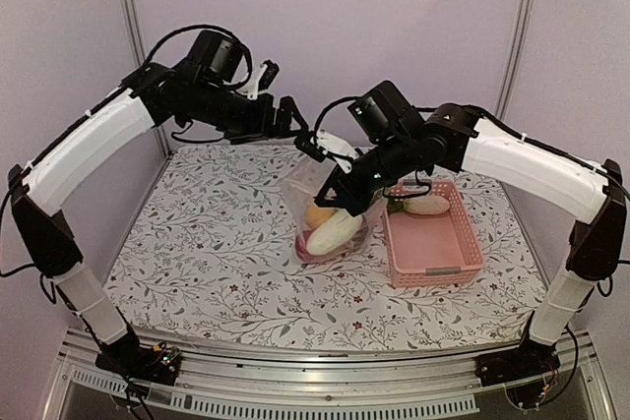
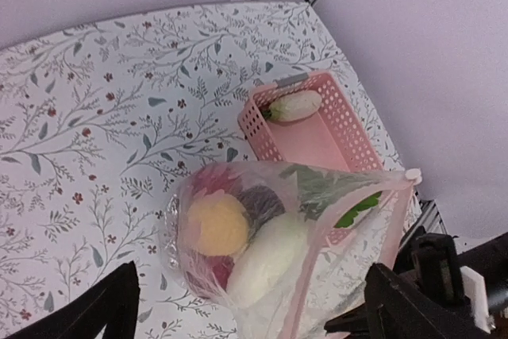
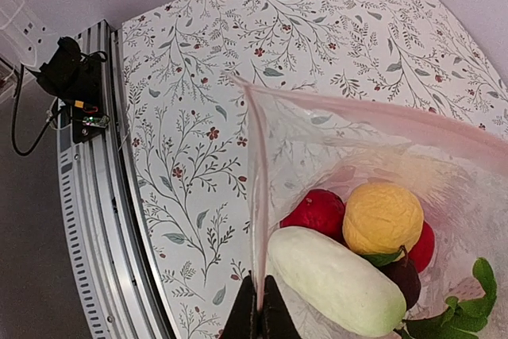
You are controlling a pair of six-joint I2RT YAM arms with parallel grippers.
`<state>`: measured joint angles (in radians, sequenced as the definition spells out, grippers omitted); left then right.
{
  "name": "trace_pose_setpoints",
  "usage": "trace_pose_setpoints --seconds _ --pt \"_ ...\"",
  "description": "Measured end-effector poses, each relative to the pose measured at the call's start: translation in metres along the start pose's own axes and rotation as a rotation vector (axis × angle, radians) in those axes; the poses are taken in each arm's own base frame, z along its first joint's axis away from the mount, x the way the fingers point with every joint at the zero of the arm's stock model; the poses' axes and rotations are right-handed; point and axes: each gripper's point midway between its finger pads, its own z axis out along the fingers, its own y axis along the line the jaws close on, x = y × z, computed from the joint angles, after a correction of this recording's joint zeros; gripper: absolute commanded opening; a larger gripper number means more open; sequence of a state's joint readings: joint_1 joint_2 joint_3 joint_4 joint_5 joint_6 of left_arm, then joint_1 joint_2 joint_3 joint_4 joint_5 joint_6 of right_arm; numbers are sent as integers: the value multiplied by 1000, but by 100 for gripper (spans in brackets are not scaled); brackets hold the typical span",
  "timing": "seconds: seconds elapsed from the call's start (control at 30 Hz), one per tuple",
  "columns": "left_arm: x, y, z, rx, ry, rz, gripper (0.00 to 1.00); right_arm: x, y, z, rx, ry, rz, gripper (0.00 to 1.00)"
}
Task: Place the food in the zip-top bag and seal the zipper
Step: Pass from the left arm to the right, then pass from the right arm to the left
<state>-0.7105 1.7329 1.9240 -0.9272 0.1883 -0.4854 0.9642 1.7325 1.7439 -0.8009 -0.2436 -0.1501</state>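
1. Centrally on the bench (image 1: pixel 217 243), the zip-top bag (image 1: pixel 317 182) hangs by its mouth so the food (image 1: pixel 330 228) settles low.
2. Left gripper (image 2: pixel 250 299): jaws released, spread beside the bag's mouth.
3. Right gripper (image 3: pixel 259 313): jaws clenched on the zipper (image 3: pixel 257 196), holding it taut.

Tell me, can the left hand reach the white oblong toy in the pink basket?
Probably not. The left hand is open, but the right hand gripping the clear plastic bag sits between it and the white toy.
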Motion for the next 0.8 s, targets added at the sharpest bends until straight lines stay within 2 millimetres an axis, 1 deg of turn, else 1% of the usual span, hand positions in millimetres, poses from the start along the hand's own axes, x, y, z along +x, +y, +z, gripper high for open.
trace_pose_setpoints --seconds 0.03,0.1,0.13,0.2,0.27,0.3,0.37,0.4,0.43,0.5,0.57,0.6,0.63,0.7,0.73,0.8 --pt "-8 -4 -19 -13 -76 25 100 0 1 0 -4 0 0 0" --pt "-19 -8 -55 -22 -210 56 100 -1 2 0 -12 -3 2 0" --pt "-22 -7 -77 -30 -305 68 100 -1 3 0 -18 -3 3 0" --pt "-19 4 -112 -60 -439 67 100 -1 4 0 -25 -3 4 0" --pt "-16 18 -137 -122 -529 62 100 -1 5 0 -29 -4 3 0" --pt "-21 20 -148 -148 -572 65 100 0 5 0 -29 -3 4 0" --pt "-34 17 -166 -169 -654 80 100 -1 5 0 -29 -3 4 0" --pt "-42 17 -168 -181 -678 79 100 -1 5 0 -29 -4 4 0" --pt "-44 17 -167 -178 -682 75 100 0 5 0 -29 -2 5 0" --pt "-51 23 -154 -143 -647 50 92 1 5 1 -30 1 5 0" --pt "-60 36 -128 -157 -577 38 85 1 5 1 -30 1 5 0" --pt "-63 40 -116 -177 -544 40 80 1 5 0 -30 -1 5 0" --pt "-65 40 -104 -192 -503 52 72 1 5 0 -29 -1 5 0" --pt "-66 30 -79 -183 -430 92 59 1 5 0 -29 -4 7 1" --pt "-62 24 -69 -155 -397 105 56 2 5 -1 -29 -6 8 1" --pt "-47 14 -54 -88 -327 123 55 4 6 -2 -28 -9 14 1"
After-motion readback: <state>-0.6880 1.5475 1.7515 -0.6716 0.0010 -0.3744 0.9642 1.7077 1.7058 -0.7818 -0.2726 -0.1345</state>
